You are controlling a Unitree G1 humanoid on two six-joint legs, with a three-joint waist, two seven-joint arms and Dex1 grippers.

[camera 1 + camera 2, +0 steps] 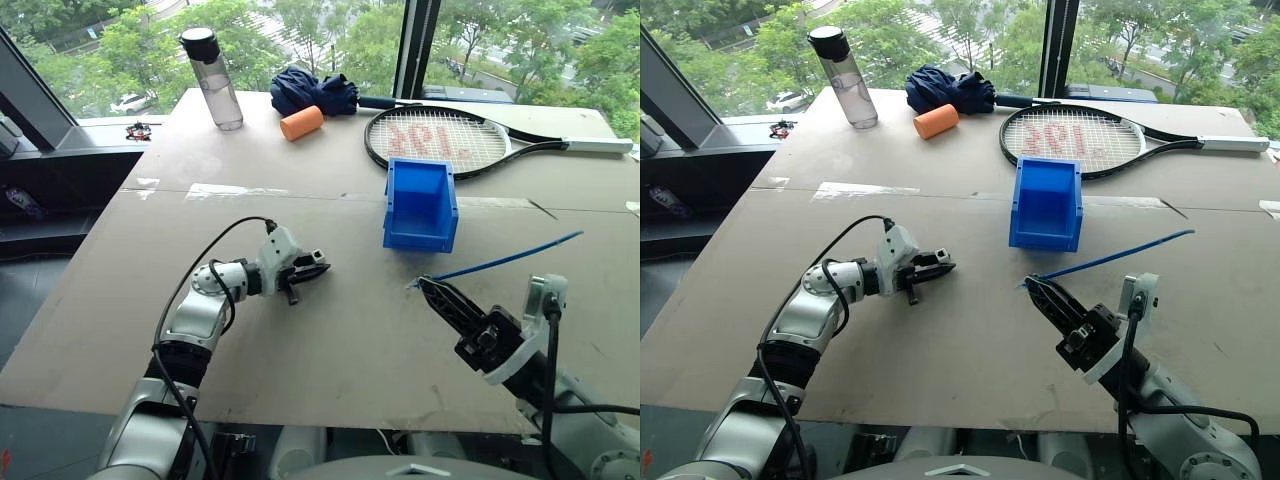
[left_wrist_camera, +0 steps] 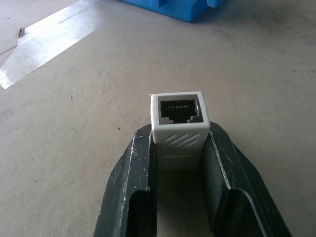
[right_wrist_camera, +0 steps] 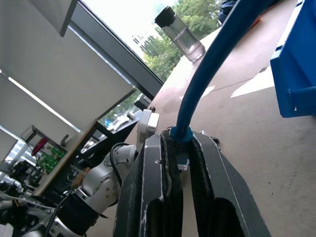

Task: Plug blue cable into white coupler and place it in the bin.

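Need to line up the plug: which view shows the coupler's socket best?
The left wrist view: the coupler sits clamped between the left gripper's fingers, its dark socket facing the camera. In both eye views only its small white end shows in the left gripper. In the right wrist view it cannot be made out.

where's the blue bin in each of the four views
Left eye view: the bin stands upright right of centre, just in front of the tennis racket.
Right eye view: the bin is right of centre, again in front of the racket.
Left wrist view: its blue base shows beyond the white coupler.
Right wrist view: a blue wall beside the blue cable.
Shared landmark: the strip of clear tape on the table.
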